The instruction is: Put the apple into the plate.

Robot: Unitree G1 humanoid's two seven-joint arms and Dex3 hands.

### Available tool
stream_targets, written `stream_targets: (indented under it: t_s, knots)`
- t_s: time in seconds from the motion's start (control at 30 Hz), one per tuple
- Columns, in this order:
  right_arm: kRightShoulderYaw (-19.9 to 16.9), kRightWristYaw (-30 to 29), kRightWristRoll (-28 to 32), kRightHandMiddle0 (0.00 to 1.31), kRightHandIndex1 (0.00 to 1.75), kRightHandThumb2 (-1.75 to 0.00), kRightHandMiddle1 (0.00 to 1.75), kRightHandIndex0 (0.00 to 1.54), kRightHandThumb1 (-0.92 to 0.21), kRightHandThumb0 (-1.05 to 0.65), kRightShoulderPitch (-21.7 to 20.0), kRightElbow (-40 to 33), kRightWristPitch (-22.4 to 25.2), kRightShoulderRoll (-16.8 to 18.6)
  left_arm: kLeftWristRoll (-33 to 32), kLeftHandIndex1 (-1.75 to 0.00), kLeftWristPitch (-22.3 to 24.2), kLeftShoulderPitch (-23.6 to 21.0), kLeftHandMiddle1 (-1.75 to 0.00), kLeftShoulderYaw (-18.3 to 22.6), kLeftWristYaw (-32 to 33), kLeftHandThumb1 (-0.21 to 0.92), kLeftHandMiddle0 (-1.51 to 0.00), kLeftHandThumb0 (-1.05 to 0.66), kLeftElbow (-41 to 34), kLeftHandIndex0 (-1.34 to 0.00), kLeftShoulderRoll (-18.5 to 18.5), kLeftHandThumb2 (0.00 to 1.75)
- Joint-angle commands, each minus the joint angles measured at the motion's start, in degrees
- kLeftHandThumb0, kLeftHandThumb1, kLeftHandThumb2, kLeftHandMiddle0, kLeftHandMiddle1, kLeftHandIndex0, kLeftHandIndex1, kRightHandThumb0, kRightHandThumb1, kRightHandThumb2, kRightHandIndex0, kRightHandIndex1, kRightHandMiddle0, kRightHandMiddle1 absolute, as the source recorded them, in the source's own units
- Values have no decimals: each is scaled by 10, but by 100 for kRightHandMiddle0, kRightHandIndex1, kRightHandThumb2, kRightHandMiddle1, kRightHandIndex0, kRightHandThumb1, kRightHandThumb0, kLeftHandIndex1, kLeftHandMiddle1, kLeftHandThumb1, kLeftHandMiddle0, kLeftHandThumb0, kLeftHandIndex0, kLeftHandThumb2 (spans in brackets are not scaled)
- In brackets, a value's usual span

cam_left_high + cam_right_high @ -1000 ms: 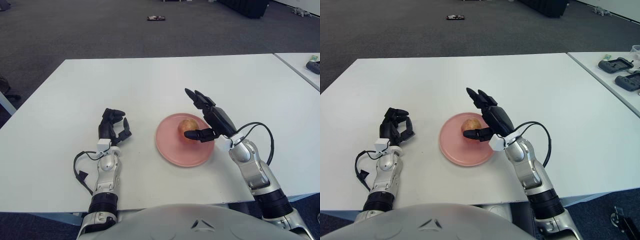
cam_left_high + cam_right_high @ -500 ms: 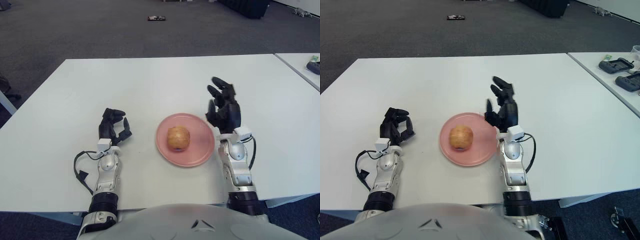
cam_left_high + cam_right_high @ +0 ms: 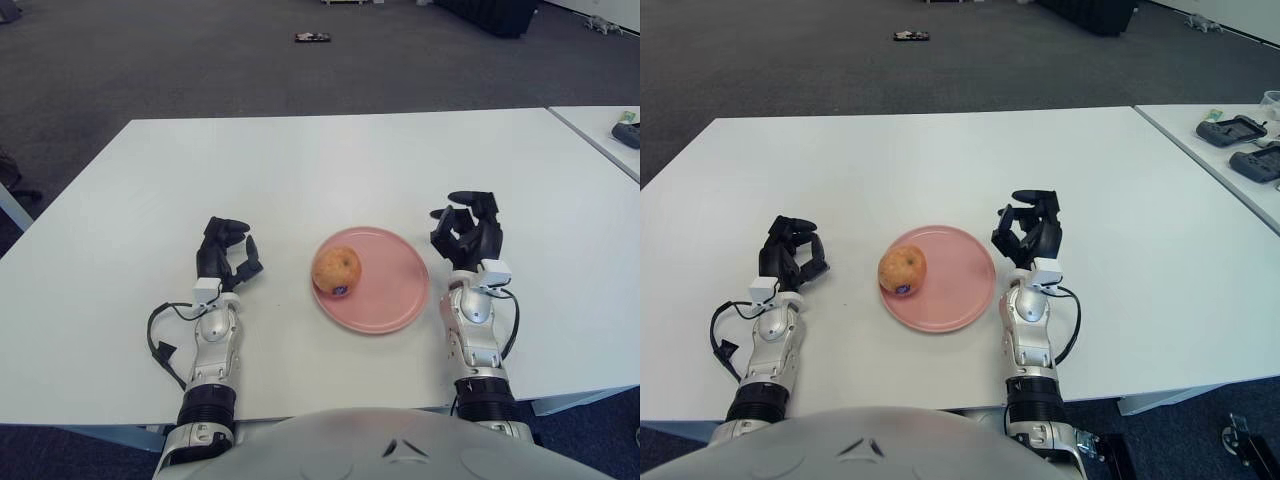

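**Pink plate holds the apple; right hand drawn back**

Pink plate (image 3: 385, 290) now carries the apple (image 3: 336, 270), which sits at the plate's left edge, apparently leaning on the rim. A second ago the right hand (image 3: 468, 235) was over the plate with its fingers open and only the thumb at the fruit; half a second ago it had let go and was lifting away to the right, and the apple lay nearer the plate's middle. Since then the apple has rolled leftward, and the right hand has settled just beside the plate's right rim, its fingers (image 3: 452, 232) curled and holding nothing. The apple is well apart from them, across the plate. The left hand (image 3: 226, 256) shows to the left of the plate on the white surface (image 3: 300, 170), fingers curled and empty, unchanged throughout.

By the look of it the task is done, provided the apple stays put at the rim.
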Motion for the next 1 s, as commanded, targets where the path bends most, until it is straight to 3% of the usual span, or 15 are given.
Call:
stream_targets:
  t_s: [0.0, 0.57, 0.97]
  knots:
    - [-8, 14, 1, 49, 175, -113, 175, 78, -48, -43, -7, 8, -3, -7, 0, -175, 1, 20, -175, 1, -2, 42, -80, -44, 29, -53, -2, 120]
    - [-21, 29, -35, 48, 175, -112, 175, 79, -48, -43, 32, 12, 21, -34, -12, -175, 3, 14, -175, 1, -11, 43, -82, -44, 32, -52, -4, 119]
    - [-8, 43, -73, 49, 175, -113, 175, 85, -47, -43, 48, 26, -4, -56, -21, -175, -5, 12, -175, 3, -21, 41, -81, -45, 38, -53, -3, 121]
